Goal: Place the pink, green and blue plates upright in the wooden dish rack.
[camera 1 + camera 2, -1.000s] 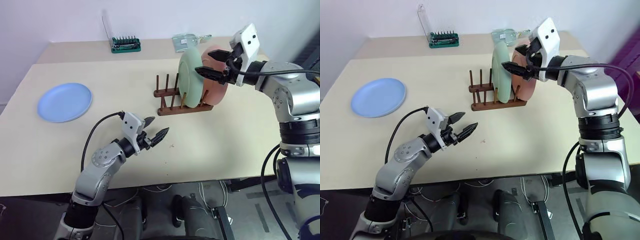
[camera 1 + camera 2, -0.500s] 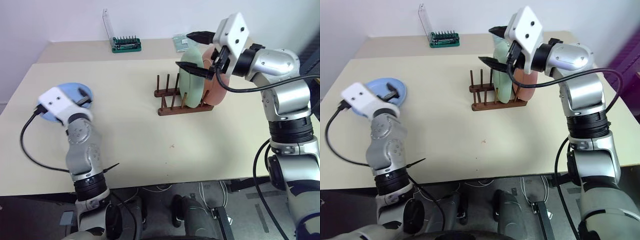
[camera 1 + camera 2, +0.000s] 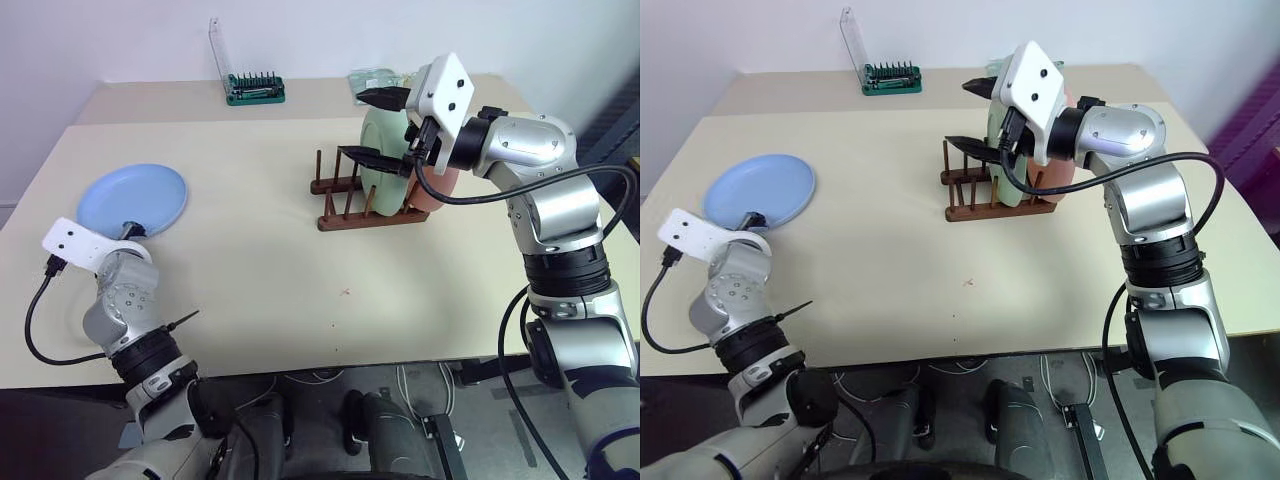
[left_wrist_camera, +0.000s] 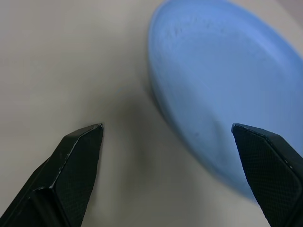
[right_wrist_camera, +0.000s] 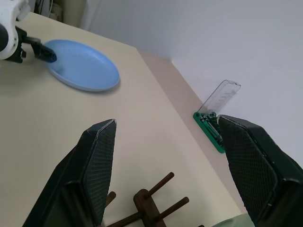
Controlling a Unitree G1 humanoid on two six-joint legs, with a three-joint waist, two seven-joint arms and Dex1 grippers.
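Left gripper (image 4: 165, 137) now swung across from table centre to blue plate (image 3: 132, 199) at 9 o'clock, fingers spread wide astride its near rim. Green plate (image 3: 385, 160) and pink plate (image 3: 440, 188) upright in wooden dish rack (image 3: 368, 208) at 1 o'clock. Right gripper (image 3: 372, 126) open, empty, above rack. Blue plate pickup judged next.

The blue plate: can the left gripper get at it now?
Probably yes. The left gripper is open at the near rim of the blue plate, which lies flat on the table with nothing between.
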